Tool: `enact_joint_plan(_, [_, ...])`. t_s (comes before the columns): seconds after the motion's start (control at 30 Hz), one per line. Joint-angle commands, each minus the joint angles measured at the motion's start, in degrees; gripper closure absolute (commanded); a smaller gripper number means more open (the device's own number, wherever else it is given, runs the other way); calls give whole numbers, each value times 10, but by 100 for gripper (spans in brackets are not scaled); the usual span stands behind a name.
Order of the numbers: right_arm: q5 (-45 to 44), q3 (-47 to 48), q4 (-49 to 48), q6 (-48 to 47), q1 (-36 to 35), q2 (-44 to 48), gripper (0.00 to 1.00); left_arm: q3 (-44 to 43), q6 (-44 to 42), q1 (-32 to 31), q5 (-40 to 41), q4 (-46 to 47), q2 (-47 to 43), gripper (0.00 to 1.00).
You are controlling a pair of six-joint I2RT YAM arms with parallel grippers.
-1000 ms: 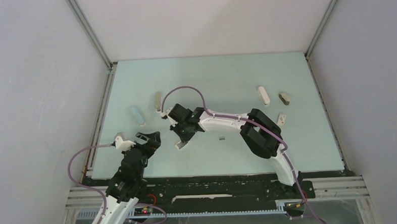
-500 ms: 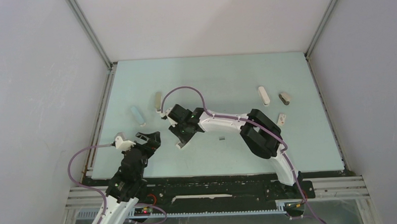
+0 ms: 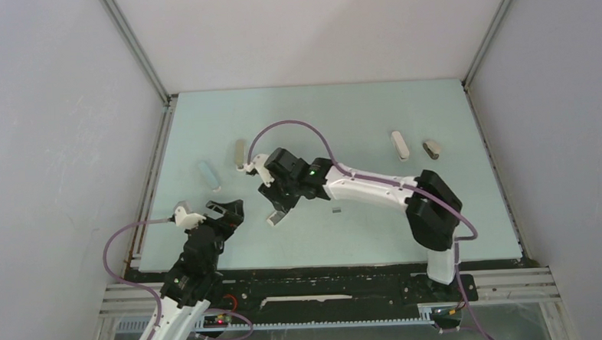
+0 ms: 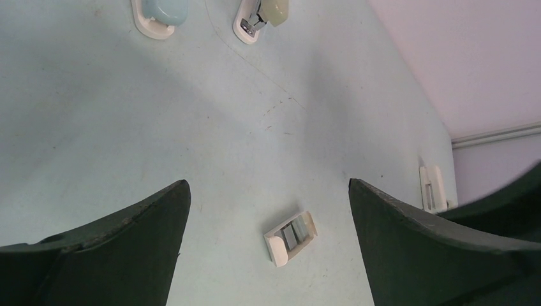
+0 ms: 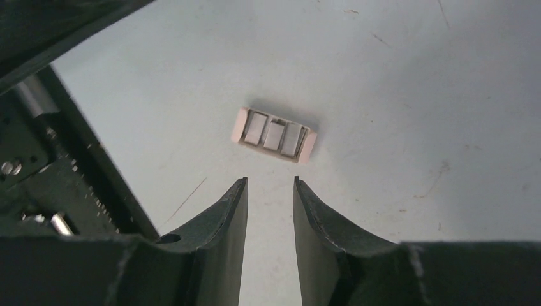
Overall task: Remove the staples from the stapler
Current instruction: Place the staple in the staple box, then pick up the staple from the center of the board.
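A small white box (image 5: 274,136) lies on the pale green table, with a few grey staples (image 5: 275,134) lying side by side in it. It also shows in the left wrist view (image 4: 291,237) and the top view (image 3: 275,219). One tiny dark staple strip (image 3: 336,210) lies alone to its right. My right gripper (image 5: 270,180) hovers just short of the box, its jaws a narrow gap apart with nothing between them; in the top view it (image 3: 278,208) is over the box. My left gripper (image 4: 268,185) is wide open and empty, near the table's front left (image 3: 223,209).
Four staplers lie further back: a blue one (image 3: 208,174), a beige one (image 3: 240,153), a white one (image 3: 399,144) and a grey-brown one (image 3: 432,149). A small white slotted piece (image 4: 432,188) lies to the right. Walls enclose the table on three sides.
My right arm's elbow has swung out to the right and the wrist has risen above the white box. The left arm has not moved.
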State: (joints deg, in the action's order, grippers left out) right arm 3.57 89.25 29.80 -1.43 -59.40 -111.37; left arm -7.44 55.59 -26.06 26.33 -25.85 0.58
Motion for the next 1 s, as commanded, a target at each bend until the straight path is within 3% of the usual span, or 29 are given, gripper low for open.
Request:
enact_joint_plan(0.0, [61, -45, -21, -68, 1, 80, 60, -32, 10, 4, -6, 17, -36, 0])
enact_joint_plan(0.37, [329, -120, 99, -290, 104, 187, 56, -8, 21, 4, -37, 80, -29, 0])
enact_joint_plan(0.97, [417, -211, 129, -353, 236, 239, 51, 6, 20, 4, -80, 167, 56, 0])
